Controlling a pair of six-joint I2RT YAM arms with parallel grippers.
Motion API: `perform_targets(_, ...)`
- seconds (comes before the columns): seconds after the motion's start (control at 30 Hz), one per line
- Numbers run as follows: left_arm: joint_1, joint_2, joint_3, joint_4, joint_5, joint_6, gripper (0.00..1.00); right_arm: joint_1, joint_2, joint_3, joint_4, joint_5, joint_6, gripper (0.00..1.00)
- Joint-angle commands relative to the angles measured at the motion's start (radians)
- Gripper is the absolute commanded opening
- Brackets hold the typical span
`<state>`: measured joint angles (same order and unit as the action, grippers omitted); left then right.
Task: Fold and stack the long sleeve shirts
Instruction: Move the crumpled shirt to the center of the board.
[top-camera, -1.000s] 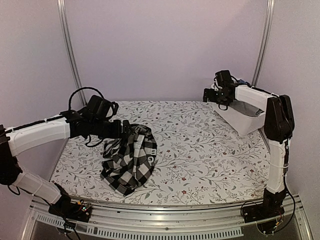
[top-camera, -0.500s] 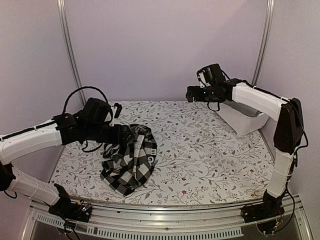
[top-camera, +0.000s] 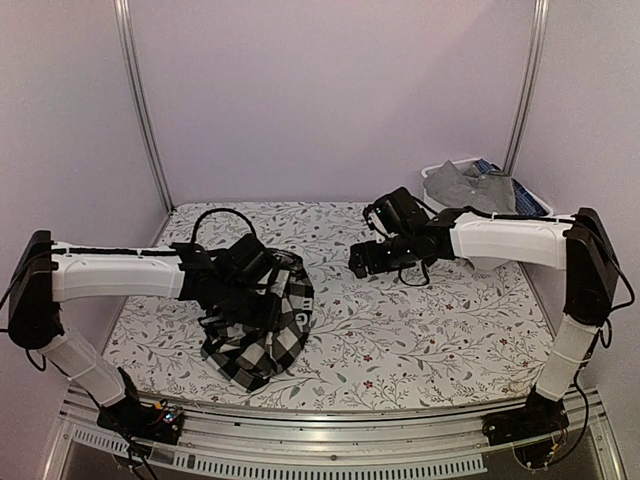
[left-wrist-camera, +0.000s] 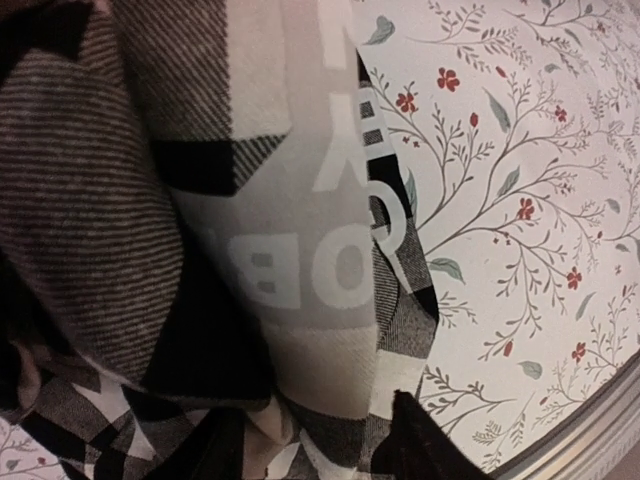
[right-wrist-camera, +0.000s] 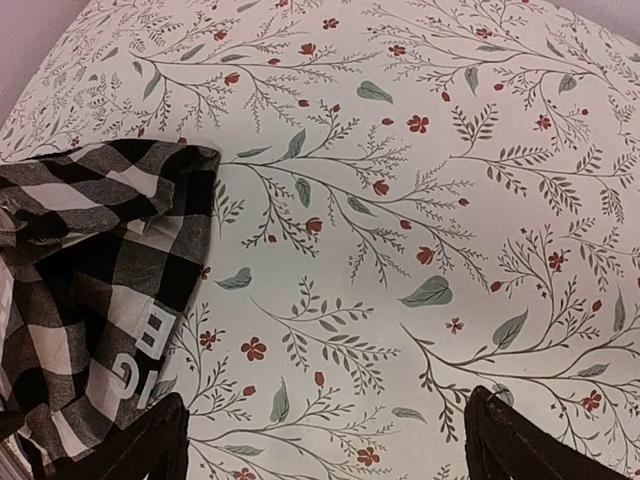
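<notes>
The black-and-white checked long sleeve shirt (top-camera: 265, 340) lies crumpled on the left half of the floral table, a grey panel with white letters (left-wrist-camera: 300, 200) showing. My left gripper (top-camera: 255, 290) is pressed down into its upper part. Cloth fills the left wrist view and bunches beside one dark fingertip (left-wrist-camera: 415, 440); how far the jaws have narrowed on it is unclear. My right gripper (top-camera: 360, 262) hovers open over bare tablecloth at the table's middle, right of the shirt (right-wrist-camera: 90, 260), its fingers (right-wrist-camera: 510, 435) wide apart with nothing between them.
A white basket (top-camera: 440, 172) at the back right holds a plain grey shirt (top-camera: 465, 188) and a dark blue patterned one (top-camera: 505, 185). The flowered tablecloth (top-camera: 420, 320) covers the table. A metal rail (top-camera: 330, 452) runs along the near edge.
My left arm reached right and down into the checked shirt, its jaws narrowing. My right arm swung from the basket to the table's middle and lowered.
</notes>
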<state>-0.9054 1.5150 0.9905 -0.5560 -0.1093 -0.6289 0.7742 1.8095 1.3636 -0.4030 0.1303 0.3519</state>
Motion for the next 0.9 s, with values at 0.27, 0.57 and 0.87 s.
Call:
perform_targets(0.27,0.006,0.19,0.258,0.14,0.09,0.019,0.0,0.033,-0.179,-0.196,0.102,0.016,0.087,0.72)
perform_targets(0.57,0.185,0.38,0.567,0.221,0.184,0.006,0.12,0.035,-0.219,-0.263,0.147,0.006,0.113,0.77)
perform_targets(0.87,0.215,0.291,0.575,0.127,0.126,0.123,0.53,0.037,-0.159,-0.295,0.154,0.029,0.147,0.88)
